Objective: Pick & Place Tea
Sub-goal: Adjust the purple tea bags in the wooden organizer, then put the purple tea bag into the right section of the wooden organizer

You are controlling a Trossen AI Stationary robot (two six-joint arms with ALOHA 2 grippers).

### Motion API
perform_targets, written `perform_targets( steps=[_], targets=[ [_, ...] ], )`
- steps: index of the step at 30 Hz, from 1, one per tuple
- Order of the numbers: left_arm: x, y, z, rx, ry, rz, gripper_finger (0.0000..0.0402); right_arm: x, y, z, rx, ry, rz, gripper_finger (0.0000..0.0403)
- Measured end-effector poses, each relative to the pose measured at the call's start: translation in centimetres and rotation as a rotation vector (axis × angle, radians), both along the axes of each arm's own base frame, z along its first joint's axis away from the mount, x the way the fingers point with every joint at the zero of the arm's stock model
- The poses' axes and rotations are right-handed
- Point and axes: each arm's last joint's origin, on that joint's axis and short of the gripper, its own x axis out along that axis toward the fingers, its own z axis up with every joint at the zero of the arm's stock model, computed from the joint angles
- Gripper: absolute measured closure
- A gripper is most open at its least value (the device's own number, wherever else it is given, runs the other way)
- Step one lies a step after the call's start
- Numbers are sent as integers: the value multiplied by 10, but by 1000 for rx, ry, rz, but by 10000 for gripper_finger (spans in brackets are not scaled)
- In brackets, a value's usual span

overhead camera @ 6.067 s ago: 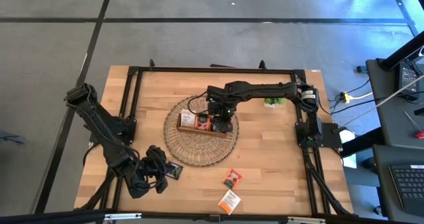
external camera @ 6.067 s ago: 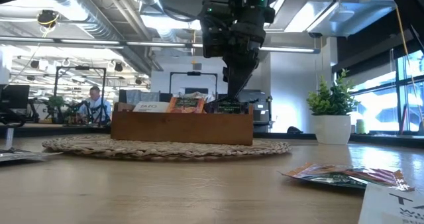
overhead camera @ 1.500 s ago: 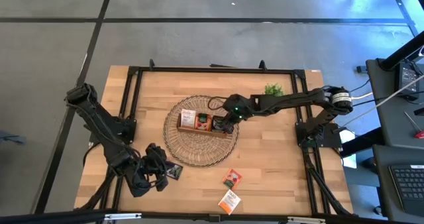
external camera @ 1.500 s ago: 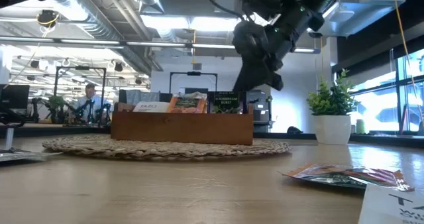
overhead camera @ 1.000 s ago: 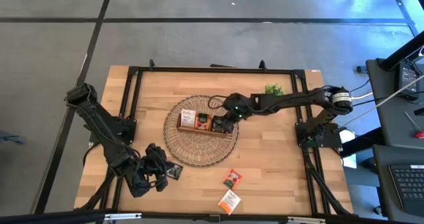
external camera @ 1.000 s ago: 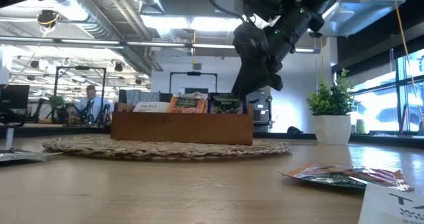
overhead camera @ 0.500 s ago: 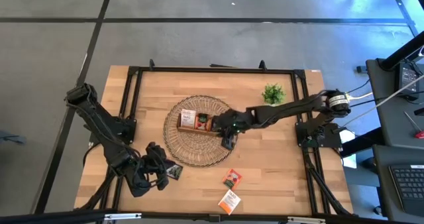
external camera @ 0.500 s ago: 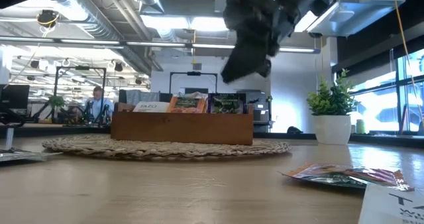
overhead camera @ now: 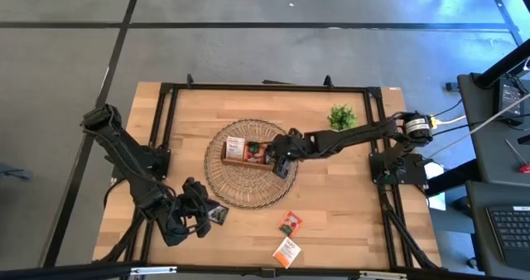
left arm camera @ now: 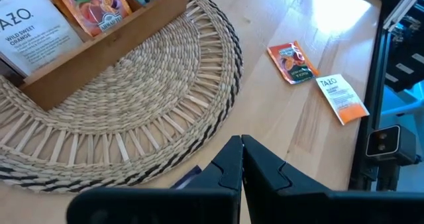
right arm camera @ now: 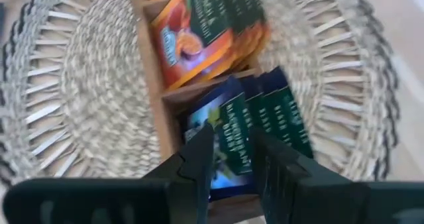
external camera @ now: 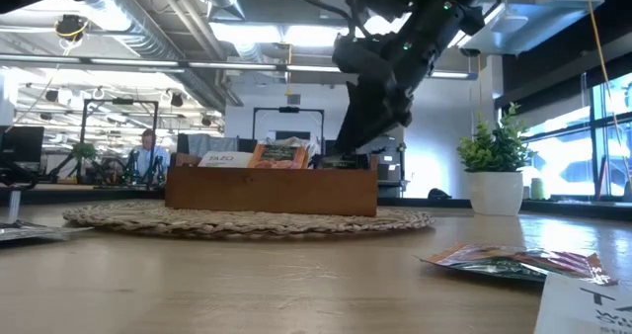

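Tea sachets (overhead camera: 287, 237) lie on the wooden table (overhead camera: 348, 193).

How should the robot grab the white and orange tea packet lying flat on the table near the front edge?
The white and orange tea packet lies flat on the bare wooden table, so probably come straight down from above and pinch across its narrower width, at an edge the fingers can slip under. The red packet lies right beside it, leaving little room at that corner.

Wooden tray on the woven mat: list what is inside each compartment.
The wooden tray holds white-and-orange sachets at one end, orange sachets in the middle and dark sachets at the other end. The right hand covers part of the dark ones.
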Motion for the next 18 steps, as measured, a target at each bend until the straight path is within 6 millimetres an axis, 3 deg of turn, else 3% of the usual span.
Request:
perform_targets(
  steps=[4,8,11,18],
  targets=[
    [0,0,0,-5,-1,-2,400,4,5,9,42,-14,9,303],
    [1,-5,-6,-8,92,-99,400,15,23,31,167,-82,186,303],
    [1,-6,-25,-66,233,-129,400,20,39,41,256,-161,284,303],
    [11,-11,-76,-243,319,111,400,21,70,43,313,-227,337,303]
  ],
)
